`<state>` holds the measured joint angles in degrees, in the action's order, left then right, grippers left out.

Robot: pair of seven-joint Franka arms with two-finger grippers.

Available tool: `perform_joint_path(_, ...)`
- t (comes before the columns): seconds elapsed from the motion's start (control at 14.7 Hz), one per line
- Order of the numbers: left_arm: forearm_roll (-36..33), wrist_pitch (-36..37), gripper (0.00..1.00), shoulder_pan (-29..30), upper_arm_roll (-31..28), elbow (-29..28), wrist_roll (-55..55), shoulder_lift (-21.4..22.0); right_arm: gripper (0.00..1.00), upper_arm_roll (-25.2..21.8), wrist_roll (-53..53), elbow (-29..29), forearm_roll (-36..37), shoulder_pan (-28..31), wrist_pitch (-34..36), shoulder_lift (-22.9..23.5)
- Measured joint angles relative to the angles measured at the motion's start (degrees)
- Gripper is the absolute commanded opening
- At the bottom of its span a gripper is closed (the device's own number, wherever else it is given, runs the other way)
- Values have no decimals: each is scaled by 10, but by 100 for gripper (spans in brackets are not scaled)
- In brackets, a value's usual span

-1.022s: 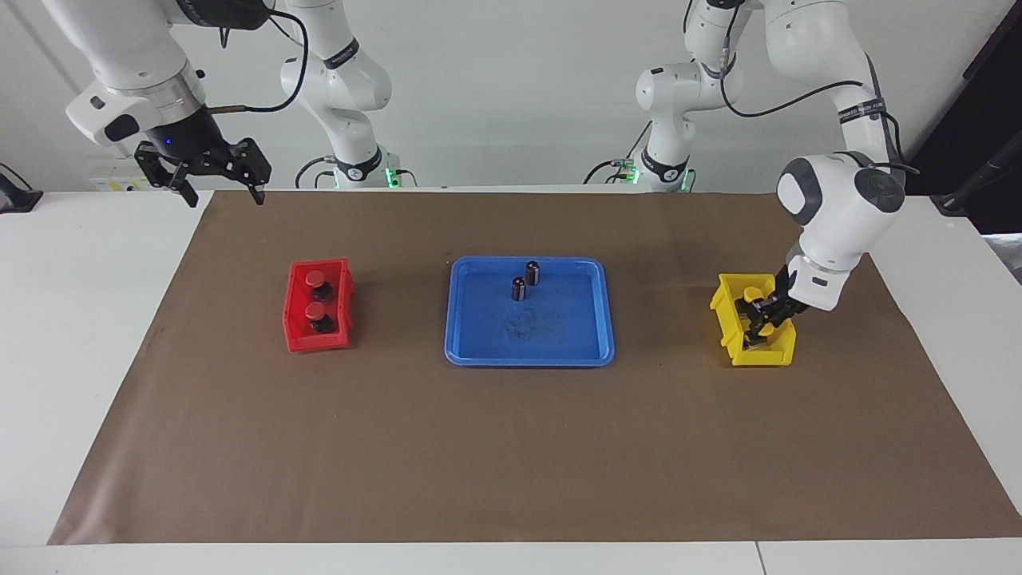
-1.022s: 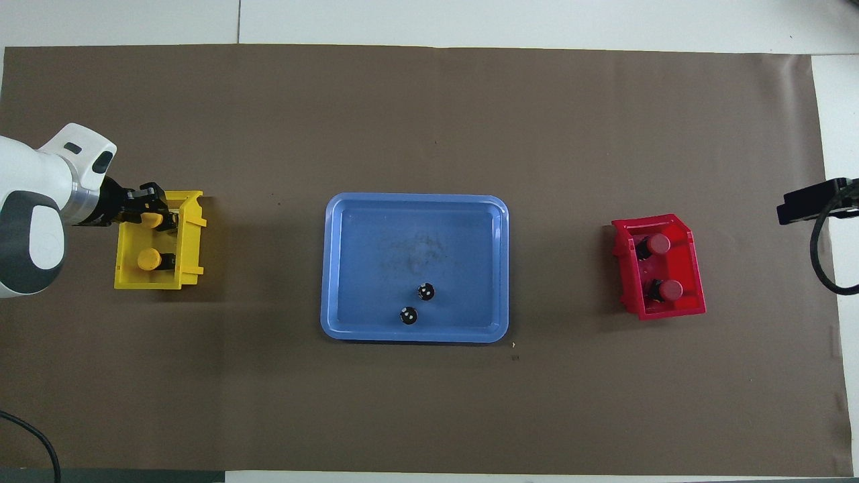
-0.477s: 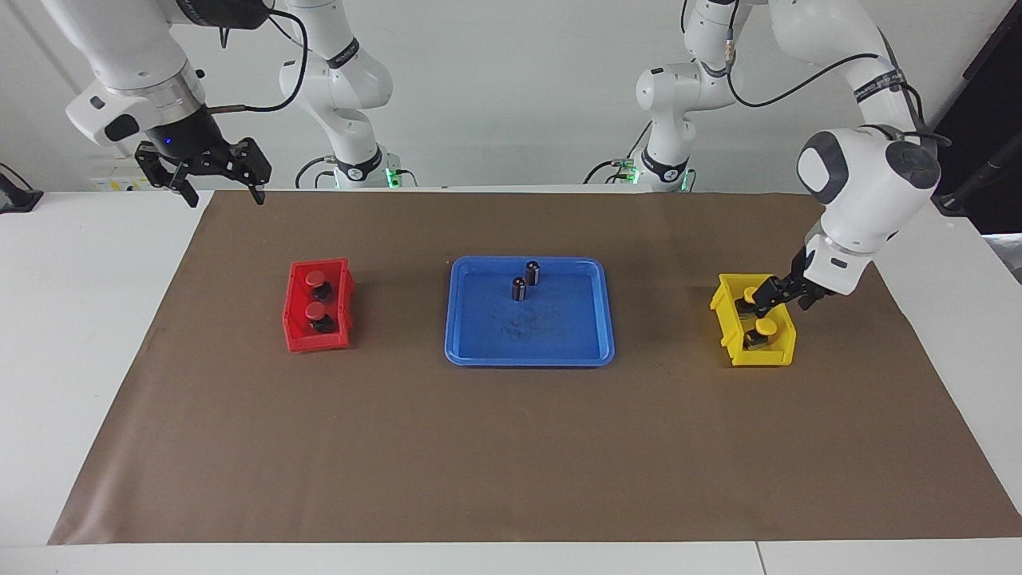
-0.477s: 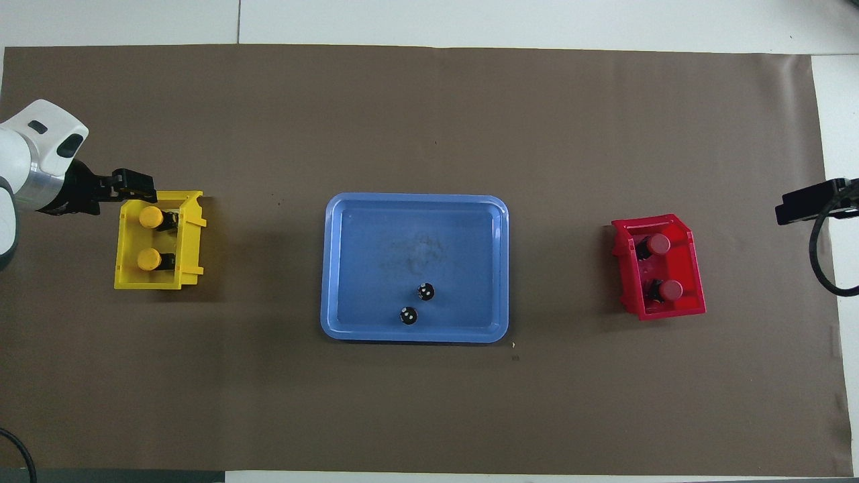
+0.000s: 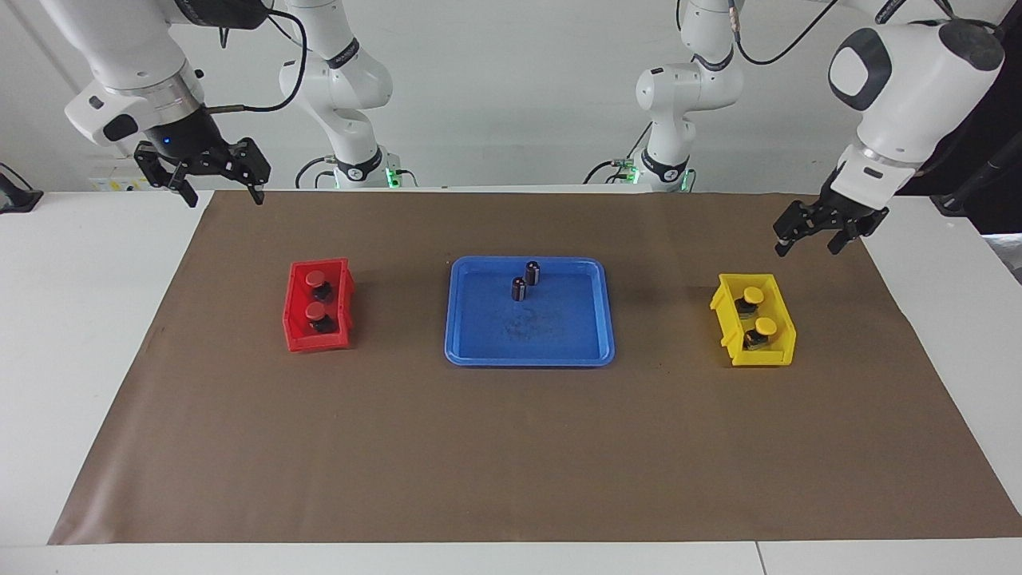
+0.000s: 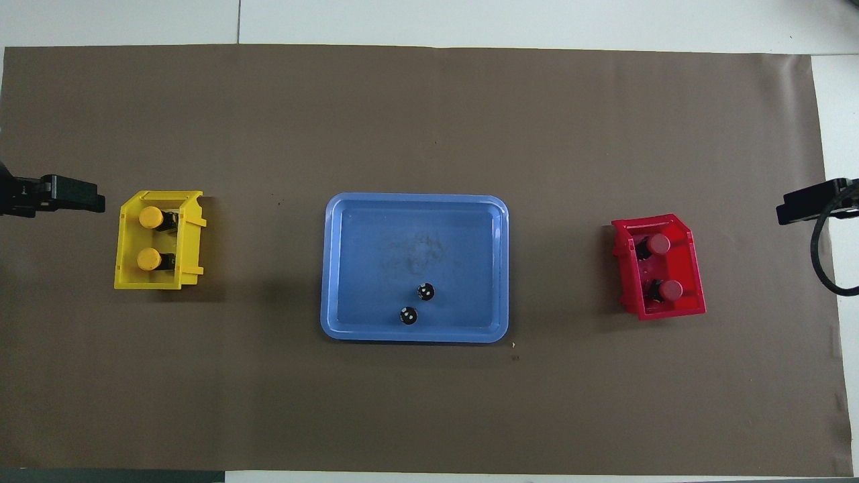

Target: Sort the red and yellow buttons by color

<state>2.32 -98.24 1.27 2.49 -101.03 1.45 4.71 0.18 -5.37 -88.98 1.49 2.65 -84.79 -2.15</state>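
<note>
Both yellow buttons (image 5: 755, 311) sit in the yellow bin (image 5: 778, 353), both red buttons (image 5: 318, 294) in the red bin (image 5: 295, 339). My left tool (image 5: 819, 235) hangs over the worktop beside the yellow bin, fingers apart and empty; my right tool (image 5: 215, 185) waits apart too. Sorting looks finished.

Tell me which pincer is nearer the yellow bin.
Left. The left pincer, open and empty, hangs just off the yellow bin; the right pincer waits open past the red bin.

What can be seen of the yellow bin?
The yellow bin is a small open-topped box, plastic by its look, standing upright on the brown mat toward the left arm's end of the table. Two yellow buttons rest inside it. No gripper touches it.
</note>
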Motion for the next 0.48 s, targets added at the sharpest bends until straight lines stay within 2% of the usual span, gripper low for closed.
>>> perform_joint_path(0.2, 0, 78, 100, -1, 11, 58, 3, 4, 100, 0, 0, 0, 0, 0, 0, 0)
perform_joint_path(0.48, 0, 104, 100, -2, 27, 80, 11, 16, 100, 0, 0, 0, 0, 0, 0, 0)
